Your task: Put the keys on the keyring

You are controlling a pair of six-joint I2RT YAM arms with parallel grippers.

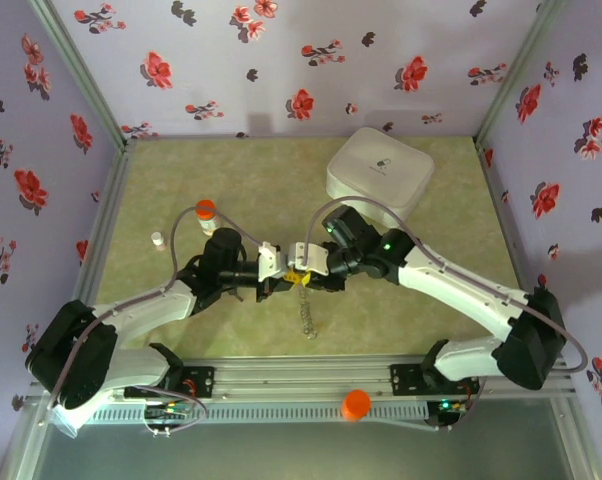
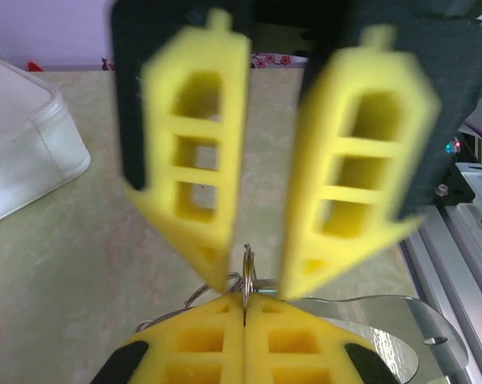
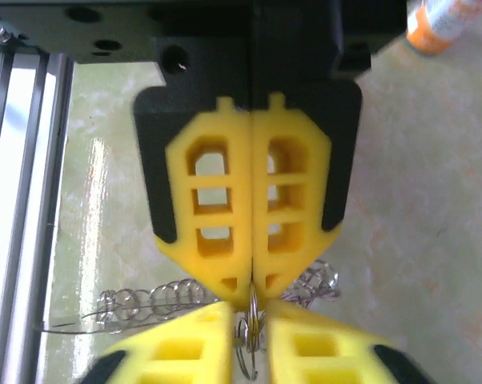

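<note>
On the left part of the counter [image 1: 181,175] an orange-capped vial [image 1: 206,211] stands beside a small white bottle, well apart from the work. The left arm reaches from there toward the middle. The left hand [image 2: 245,308] is closed: its two yellow fingers are pressed together, and from the line where they meet a thin metal ring rises, seen from its edge. This ring belongs to the keyring [image 1: 307,315], so the left hand is gripping the keyring at this point. The rest of the chain trails from the fingertips toward the near edge of the counter, with some loops lying on both sides below the hands. Whether the keys already hang on it is too small to tell. Directly opposite, tip to tip, is the right hand [image 3: 251,314]. It is open, with one finger on each side of the ring, and I cannot say if they touch it. I judge that the next move depends on this relation: the ring stands in the gap of the right hand, with its flat plane along the seam of the left fingers, so both hands are equally near and only a small closing or a small shift is needed. Behind the right arm a white box [image 1: 379,170] rests.
</note>
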